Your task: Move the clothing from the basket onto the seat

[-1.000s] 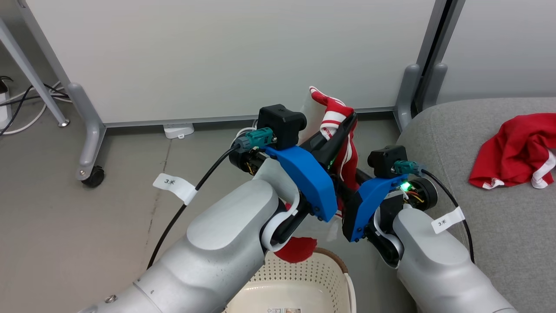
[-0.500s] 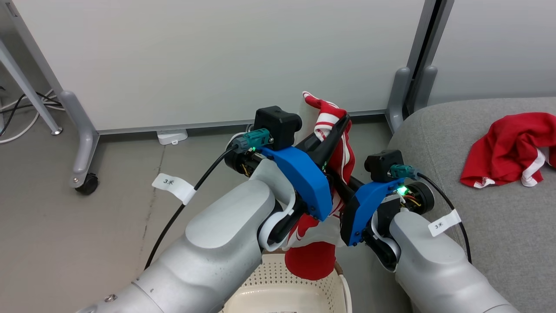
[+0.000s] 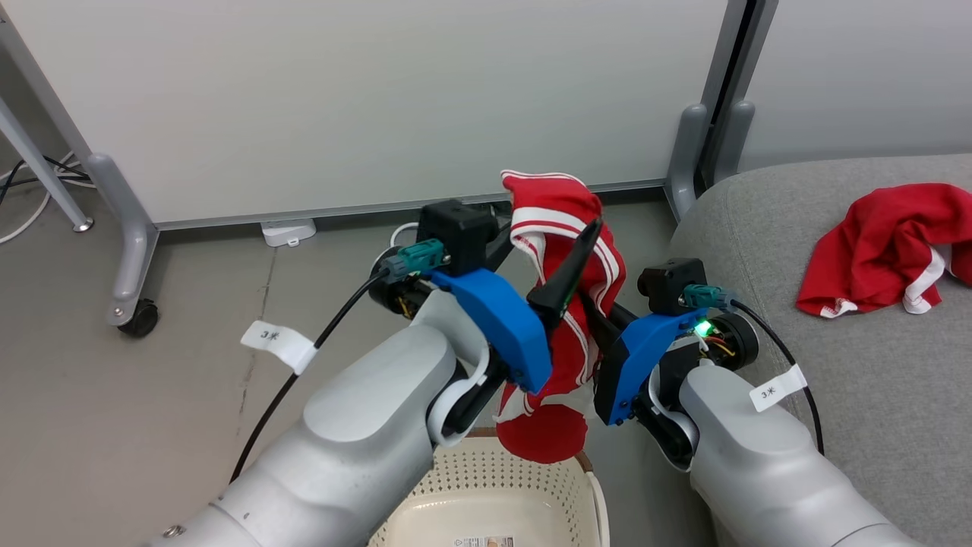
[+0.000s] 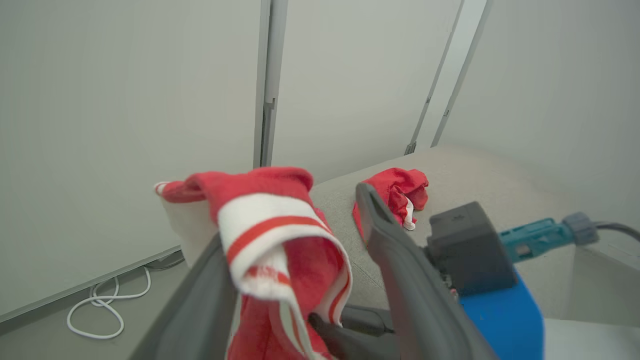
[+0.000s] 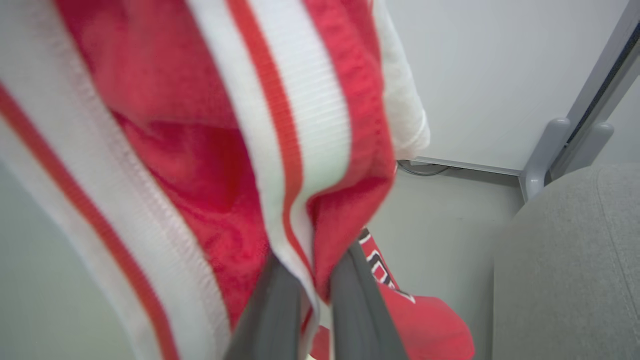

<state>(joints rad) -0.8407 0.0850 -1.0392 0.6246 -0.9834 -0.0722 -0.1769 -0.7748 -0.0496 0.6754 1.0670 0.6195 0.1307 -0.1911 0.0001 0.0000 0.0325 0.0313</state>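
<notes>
The striped red and white clothing (image 3: 554,220) hangs in the air above the basket (image 3: 471,479). My right gripper (image 3: 588,315) is shut on its fabric; in the right wrist view the fingers (image 5: 280,300) pinch a fold of it (image 5: 200,150). My left gripper (image 3: 547,235) stands open, with the garment (image 4: 270,220) draped over one finger and the other finger (image 4: 380,225) bare. The plain red clothing (image 3: 881,251) lies crumpled on the grey seat (image 3: 835,380) at the right. The garment's lower end dangles at the basket's rim.
White partition panels stand behind, with grey feet and a caster wheel (image 3: 140,319). A white cable (image 4: 100,310) lies on the floor by the panel. The seat's rounded corner (image 5: 575,260) is close to my right arm.
My left gripper has opened, and the striped garment now hangs over one of its fingers. My right gripper has shut on the fabric. The garment's lower end still hangs at the basket's rim.
</notes>
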